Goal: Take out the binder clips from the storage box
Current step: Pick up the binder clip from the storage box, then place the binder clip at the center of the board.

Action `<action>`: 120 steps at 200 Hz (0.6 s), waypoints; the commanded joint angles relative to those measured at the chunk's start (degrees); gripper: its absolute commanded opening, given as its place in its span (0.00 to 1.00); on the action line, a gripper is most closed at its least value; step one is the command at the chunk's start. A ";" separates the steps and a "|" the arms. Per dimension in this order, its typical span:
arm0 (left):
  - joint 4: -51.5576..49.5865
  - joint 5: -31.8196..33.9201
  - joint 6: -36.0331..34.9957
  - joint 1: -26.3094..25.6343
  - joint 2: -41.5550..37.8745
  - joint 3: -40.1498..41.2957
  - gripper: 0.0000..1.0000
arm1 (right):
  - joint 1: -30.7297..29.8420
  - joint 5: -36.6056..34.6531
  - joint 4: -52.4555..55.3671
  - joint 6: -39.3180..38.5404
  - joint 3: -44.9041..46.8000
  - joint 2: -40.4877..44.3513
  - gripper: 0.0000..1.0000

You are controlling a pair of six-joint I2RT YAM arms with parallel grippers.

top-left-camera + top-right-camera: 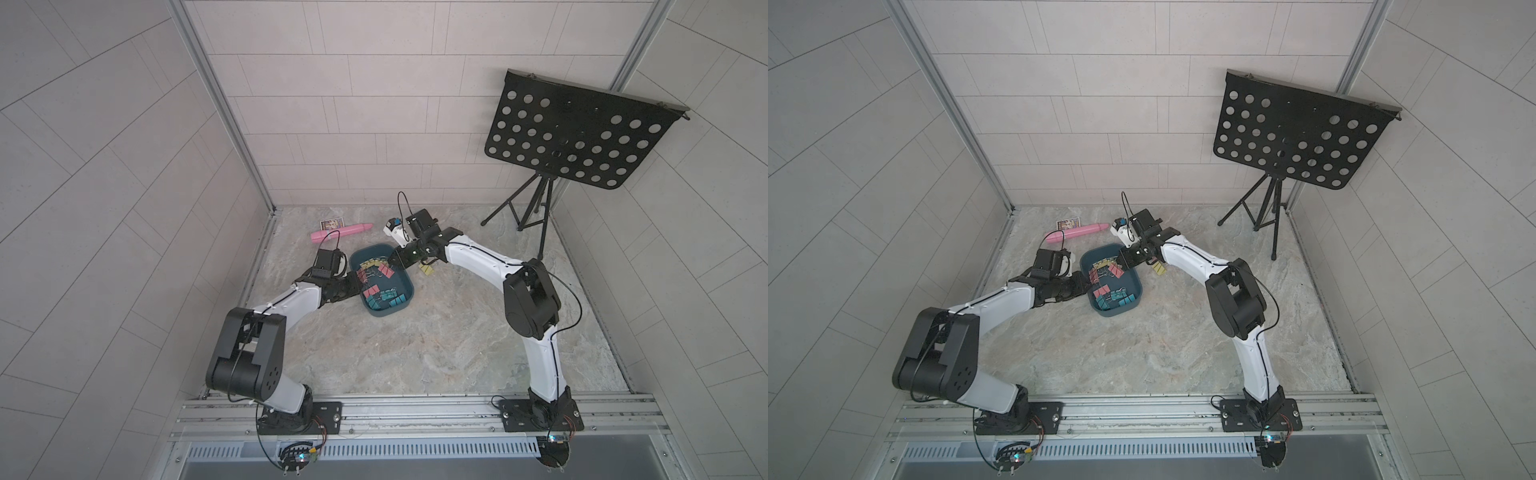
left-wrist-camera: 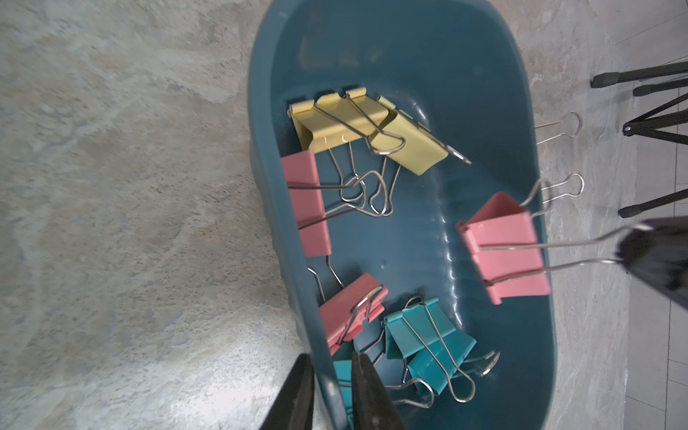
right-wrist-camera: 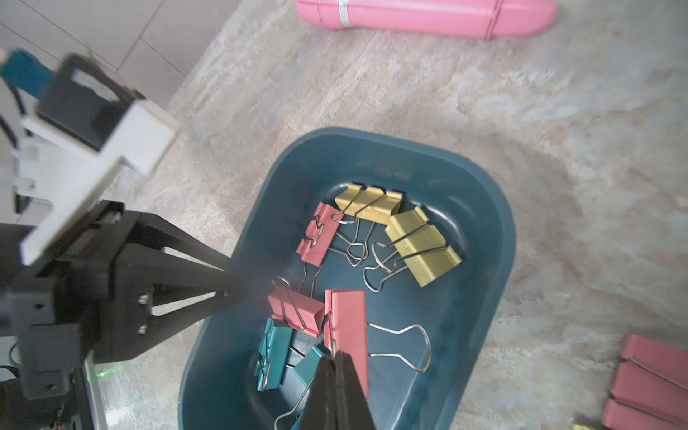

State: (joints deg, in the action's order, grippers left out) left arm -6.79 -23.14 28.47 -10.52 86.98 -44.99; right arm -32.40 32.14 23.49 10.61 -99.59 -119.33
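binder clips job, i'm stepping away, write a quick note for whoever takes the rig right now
Left gripper: shut on the storage box wall, bracing it.
Right gripper: shut on the wire handle of a pink binder clip, held over the box, not yet clear of it.
Done: an outside yellow clip and outside pink clips lie on the table beside the box.
Left: yellow clips, pink clips and teal clips are inside. Probably set the held one down outside, then carry on.
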 commanded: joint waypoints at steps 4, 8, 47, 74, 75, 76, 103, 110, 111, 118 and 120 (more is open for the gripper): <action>-1.41 0.36 -1.22 -0.22 -1.02 -0.59 0.26 | 2.08 1.87 -3.50 2.27 2.50 4.85 0.00; -1.31 0.37 -1.22 -0.25 -1.02 -0.52 0.26 | 2.44 2.00 -3.87 2.50 2.98 5.41 0.00; -1.21 0.37 -1.14 -0.29 -1.01 -0.57 0.26 | 7.50 4.24 -7.12 4.67 8.17 10.49 0.00; -1.25 0.46 -1.13 -0.20 -1.17 -0.49 0.26 | 11.80 5.65 -9.79 6.90 11.26 12.99 0.00; -1.23 0.46 -1.13 -0.24 -1.19 -0.47 0.26 | 12.04 5.65 -9.87 6.98 11.35 13.03 0.00; -1.22 0.46 -1.13 -0.22 -1.19 -0.46 0.26 | 12.16 5.74 -9.95 7.06 11.44 13.14 0.00; -1.24 0.41 -1.13 -0.23 -1.24 -0.45 0.26 | 16.20 6.95 -11.33 8.41 12.90 13.76 0.00; -1.25 0.45 -1.12 -0.21 -1.23 -0.44 0.26 | 17.09 7.13 -11.49 8.67 13.09 13.61 0.00; -1.23 0.46 -1.13 -0.25 -1.21 -0.40 0.26 | 17.28 7.14 -11.47 8.70 13.10 13.56 0.00; -1.23 0.42 -1.10 -0.27 -1.29 -0.37 0.26 | 18.22 7.23 -11.62 8.92 13.18 13.26 0.00; -1.22 0.45 -1.08 -0.26 -1.24 -0.36 0.26 | 18.46 7.26 -11.62 8.97 13.17 13.18 0.00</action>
State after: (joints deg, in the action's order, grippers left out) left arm -6.79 -23.14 28.47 -10.52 86.98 -44.99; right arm -16.08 37.76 13.72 17.78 -87.05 -107.59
